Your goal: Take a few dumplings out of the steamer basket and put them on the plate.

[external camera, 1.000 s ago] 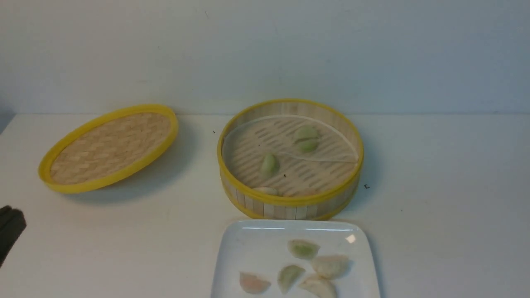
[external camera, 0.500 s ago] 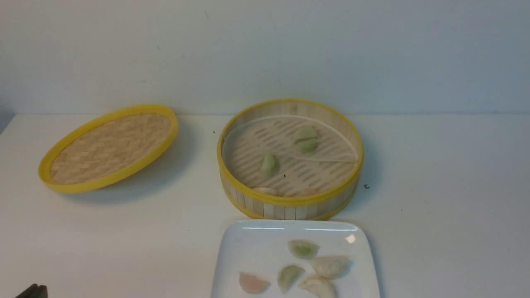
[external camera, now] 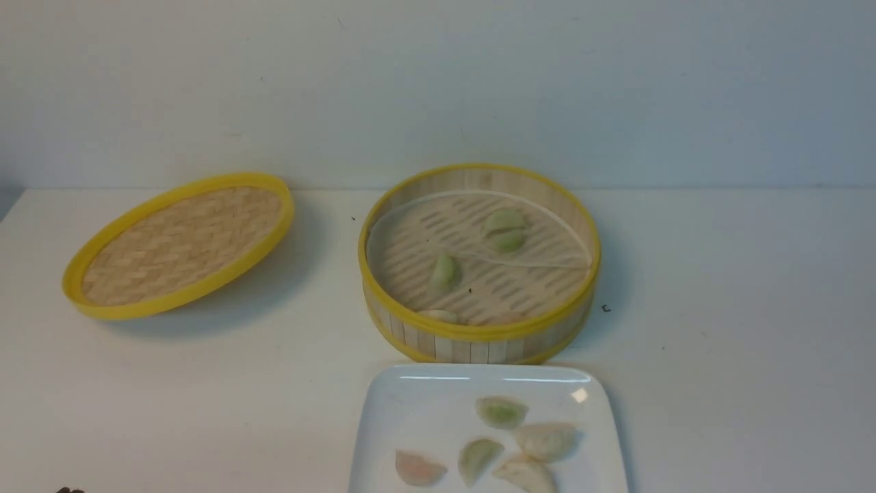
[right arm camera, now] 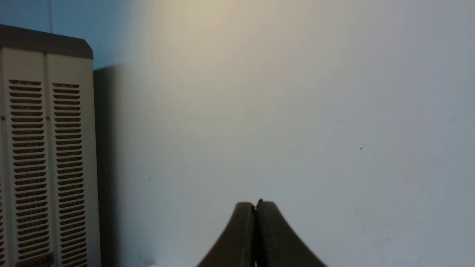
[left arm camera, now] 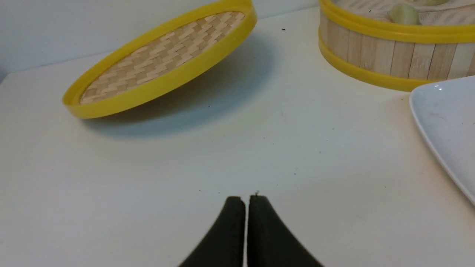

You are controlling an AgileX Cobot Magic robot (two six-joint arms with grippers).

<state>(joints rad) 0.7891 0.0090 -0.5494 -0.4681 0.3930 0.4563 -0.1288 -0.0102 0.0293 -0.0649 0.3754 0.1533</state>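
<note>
The left gripper (left arm camera: 246,198) slips back out of the front view, jaws pressed together and empty, low over the bare tabletop (external camera: 205,383). The right gripper (right arm camera: 256,204) is closed and empty too, facing the wall. Five dumplings (external camera: 501,412) sit on the plate (external camera: 410,411), others remain in the steamer basket (external camera: 479,335); this looks finished.
</note>
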